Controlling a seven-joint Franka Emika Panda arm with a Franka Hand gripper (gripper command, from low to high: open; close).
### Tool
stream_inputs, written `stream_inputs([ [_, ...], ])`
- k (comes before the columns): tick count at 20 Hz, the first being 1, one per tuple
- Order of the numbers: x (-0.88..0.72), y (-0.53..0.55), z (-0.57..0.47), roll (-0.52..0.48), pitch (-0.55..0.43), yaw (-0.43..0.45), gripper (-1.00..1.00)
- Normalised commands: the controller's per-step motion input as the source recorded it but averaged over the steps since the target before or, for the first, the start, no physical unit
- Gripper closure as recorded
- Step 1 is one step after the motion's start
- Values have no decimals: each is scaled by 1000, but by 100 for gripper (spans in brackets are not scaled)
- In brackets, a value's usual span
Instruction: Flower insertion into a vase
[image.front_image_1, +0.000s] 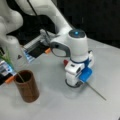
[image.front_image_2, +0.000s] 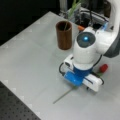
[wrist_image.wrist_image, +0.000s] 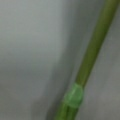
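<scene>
In a front view: gripper (image.front_image_1: 75, 81) is low on the tabletop (image.front_image_1: 57, 105) mid-area, over a flower stem (image.front_image_1: 96, 92) lying flat; red bloom (image.front_image_1: 66, 62) behind it. Finger gap hidden, can't tell. Vase (image.front_image_1: 27, 86) stands upright nr left edge w/ a green stem (image.front_image_1: 10, 63) in it.

In a front view: vase (image.front_image_2: 64, 35) sits nr the far edge; stem (image.front_image_2: 63, 94) pokes out toward the near edge, bloom (image.front_image_2: 103, 67) on the right.

Wrist view: stem (wrist_image.wrist_image: 93, 50) close up w/ a pale green node (wrist_image.wrist_image: 73, 96); fingers not seen.
</scene>
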Motion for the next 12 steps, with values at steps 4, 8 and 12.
stream_inputs([
  [4, 154, 152, -106, -292, -33, 11, 100],
  [8, 147, 175, -116, -320, -39, 15, 100],
  [12, 124, 210, -104, -318, -29, 23, 100],
])
